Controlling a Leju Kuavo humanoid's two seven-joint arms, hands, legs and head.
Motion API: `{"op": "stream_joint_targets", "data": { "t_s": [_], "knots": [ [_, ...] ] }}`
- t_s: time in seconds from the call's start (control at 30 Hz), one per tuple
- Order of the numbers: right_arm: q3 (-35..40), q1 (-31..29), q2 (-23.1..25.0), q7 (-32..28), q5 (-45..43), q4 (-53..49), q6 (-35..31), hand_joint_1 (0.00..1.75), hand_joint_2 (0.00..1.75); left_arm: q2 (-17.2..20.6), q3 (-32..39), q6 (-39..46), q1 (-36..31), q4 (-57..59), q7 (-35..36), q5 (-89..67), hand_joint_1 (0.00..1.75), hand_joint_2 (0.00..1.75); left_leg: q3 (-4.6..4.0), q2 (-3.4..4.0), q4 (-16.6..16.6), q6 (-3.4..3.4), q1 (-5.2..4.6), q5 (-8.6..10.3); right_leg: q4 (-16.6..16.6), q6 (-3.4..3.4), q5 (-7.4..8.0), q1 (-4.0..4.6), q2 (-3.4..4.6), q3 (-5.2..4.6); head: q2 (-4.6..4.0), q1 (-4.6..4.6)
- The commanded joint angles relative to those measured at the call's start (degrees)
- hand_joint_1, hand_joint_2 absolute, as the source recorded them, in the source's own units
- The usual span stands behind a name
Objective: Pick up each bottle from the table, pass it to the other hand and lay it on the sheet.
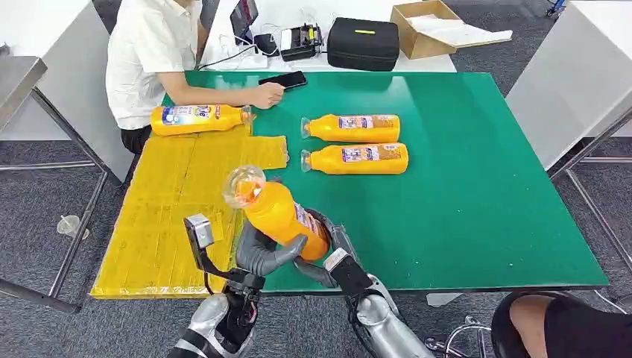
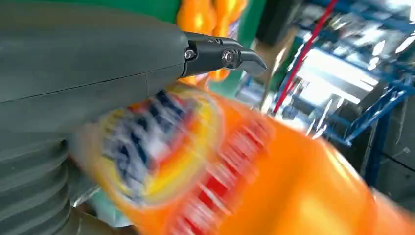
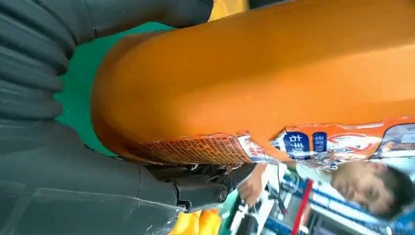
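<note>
The green bench (image 1: 462,194) carried everything, with a white table beyond its far edge. The yellow sheet (image 1: 171,216) covered the bench's left portion, from short of the far side to the near edge.

A person in a white shirt (image 1: 153,56) sat at the far left corner, one hand (image 1: 266,95) resting on the bench just beside a dark phone (image 1: 283,79).

Behind the bench, on the white table, stood a black case (image 1: 363,43), an open cardboard box (image 1: 425,28) and a small black device (image 1: 302,41).

Four orange bottles were seen. One bottle on the sheet (image 1: 197,118) lay on its side at the sheet's far end, near the person's hand. Two spare bottles (image 1: 356,127) (image 1: 360,158) lay on their sides on bare green, side by side and parallel, caps toward the sheet.

The held bottle (image 1: 277,212) was off the bench, raised over the near edge at the sheet's right border, tilted with its clear cap up and away from the robot. Both hands were at its lower body: the left hand (image 1: 262,255) was open at the bottle's left, and the right hand (image 1: 322,257) clasped it from the right and beneath, dark fingers (image 3: 205,188) curled against the label. The left wrist view was motion-blurred; the bottle's label (image 2: 156,142) showed as smeared blue, red and yellow.
</note>
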Motion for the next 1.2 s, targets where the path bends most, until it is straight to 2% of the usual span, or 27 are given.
{"op": "stream_joint_targets", "data": {
  "t_s": [0.03, 0.1, 0.13, 0.17, 0.53, 0.57, 0.6, 0.63, 0.67, 0.9, 0.93, 0.97, 1.0, 1.07, 1.1, 1.2],
  "knots": [
    [4.9, -3.1, -0.1, 1.2, 2.4, 7.7, 1.8, 1.75, 1.75, 0.3, -0.4, 2.8, -2.7, -3.0, -3.4, -5.4, 0.00, 1.75, 0.18, 0.08, 0.0, -0.05, 0.10, -0.12, 0.0, -0.24, -0.09, 0.15, -0.01, 0.21, 0.00, 0.00],
    [5.0, -3.5, -0.1, 1.1, 2.3, 8.1, 2.0, 1.75, 1.75, 0.4, -0.2, -0.3, -2.4, -2.8, -3.2, -3.4, 0.00, 1.75, 0.21, 0.09, 0.1, -0.03, 0.10, -0.14, 0.0, -0.22, -0.10, 0.14, 0.00, 0.24, 0.00, 0.00],
    [4.9, -3.8, -0.2, 1.1, 1.7, 8.3, 2.9, 1.75, 1.75, 0.4, 0.0, -2.4, -2.1, -2.9, -2.6, -2.0, 1.61, 1.75, 0.15, 0.11, 0.0, -0.02, 0.07, -0.09, 0.0, -0.17, -0.05, 0.10, 0.05, 0.16, 0.00, 0.00],
    [5.0, -4.0, -0.4, 1.1, 1.6, 8.4, 3.4, 1.66, 1.75, 0.5, 0.0, -3.3, -2.1, -2.9, -2.7, -1.6, 1.75, 1.75, 0.25, 0.18, 0.1, -0.03, 0.09, -0.16, 0.0, -0.23, -0.10, 0.13, 0.09, 0.26, 0.00, 0.00],
    [5.4, -4.1, -1.3, 1.6, 2.2, 8.5, 3.9, 1.62, 1.75, 0.1, 0.9, -2.9, -2.3, -2.3, -3.9, -3.8, 1.75, 1.75, 0.29, 0.08, 0.1, -0.06, 0.13, -0.18, 0.0, -0.29, -0.14, 0.17, -0.02, 0.34, 0.00, 0.00],
    [5.3, -4.0, -1.5, 1.7, 2.1, 8.4, 3.9, 1.55, 1.75, 0.0, 1.0, -3.0, -2.4, -2.0, -3.8, -3.9, 1.75, 1.75, 0.37, 0.11, 0.1, -0.07, 0.15, -0.24, 0.0, -0.35, -0.20, 0.21, -0.01, 0.42, 0.00, 0.00],
    [4.9, -3.9, -1.5, 1.7, 1.6, 8.3, 4.0, 1.38, 1.75, 0.0, 1.1, -2.9, -2.4, -1.9, -3.8, -4.0, 1.75, 1.75, 0.24, 0.04, 0.1, -0.04, 0.10, -0.14, 0.0, -0.24, -0.13, 0.14, -0.04, 0.29, 0.00, 0.00],
    [4.3, -3.6, -1.5, 1.7, 1.1, 7.9, 4.2, 0.07, 1.75, 0.0, 1.1, -2.9, -2.5, -1.8, -3.8, -4.2, 1.75, 1.75, 0.10, -0.01, 0.0, -0.02, 0.05, -0.04, 0.0, -0.13, -0.05, 0.07, -0.06, 0.13, 0.00, -0.02],
    [3.6, -3.3, -1.4, 1.9, 0.6, 7.3, 4.1, 0.00, 1.75, 0.0, 1.2, -2.9, -2.5, -1.7, -3.7, -4.4, 1.75, 1.75, 0.23, 0.00, 0.0, -0.03, 0.09, -0.12, 0.0, -0.22, -0.12, 0.12, -0.08, 0.28, 0.00, 0.00],
    [-0.2, -2.1, -0.7, 3.4, -1.3, 4.8, 3.8, 0.00, 1.75, 0.4, 0.0, -4.4, -2.3, -0.1, -2.1, -5.6, 1.75, 1.75, 0.23, 0.03, 0.0, -0.04, 0.07, -0.12, 0.0, -0.24, -0.12, 0.11, -0.06, 0.26, 0.00, 0.00],
    [-1.2, -1.5, -0.6, 4.1, -1.0, 4.1, 1.7, 0.00, 1.75, 0.5, 0.1, -0.7, -2.4, -0.3, -2.7, -8.3, 1.75, 1.75, 0.31, 0.06, 0.1, -0.05, 0.10, -0.18, 0.0, -0.30, -0.17, 0.16, -0.05, 0.37, 0.00, 0.00],
    [-3.2, -0.4, -0.5, 3.2, 3.9, 2.2, -8.8, 0.00, 1.75, 0.9, -0.2, 4.4, -2.4, -1.0, -2.9, -12.6, 1.75, 1.75, 0.14, 0.01, 0.0, -0.03, 0.06, -0.07, 0.0, -0.19, -0.07, 0.09, -0.07, 0.17, 0.00, 0.00],
    [-4.3, -0.1, -0.8, 3.1, 6.9, 1.3, -15.8, 0.00, 1.75, 1.2, -0.1, 6.8, -2.5, -1.3, -3.0, -14.6, 1.75, 1.75, 0.10, -0.05, 0.0, -0.02, 0.03, -0.04, 0.0, -0.15, -0.08, 0.05, -0.11, 0.13, 0.00, 0.00],
    [-13.2, 1.2, -1.9, 5.4, 11.0, -4.1, -33.6, 0.00, 1.75, 3.1, 0.6, 19.3, -1.3, -5.3, -4.0, -26.9, 1.75, 1.75, 0.13, -0.05, 0.0, -0.03, 0.02, -0.06, 0.0, -0.19, -0.09, 0.05, -0.12, 0.16, 0.00, 0.00],
    [-15.0, 1.1, -3.4, 6.3, 15.4, -4.8, -39.4, 0.00, 1.75, 3.8, 0.4, 24.1, -1.4, -6.1, -4.9, -32.1, 1.75, 1.75, 0.22, 0.04, 0.1, -0.04, 0.08, -0.15, 0.0, -0.27, -0.14, 0.12, -0.06, 0.25, 0.00, 0.00],
    [-18.2, 1.5, -4.3, 5.7, 15.7, -6.6, -36.6, 0.00, 1.75, 4.0, 1.6, 23.4, -1.0, -7.2, -4.3, -32.7, 1.75, 1.75, 0.08, -0.01, 0.0, -0.01, 0.00, -0.04, 0.0, -0.14, -0.05, 0.03, -0.06, 0.12, 0.00, 0.00]
  ]
}}
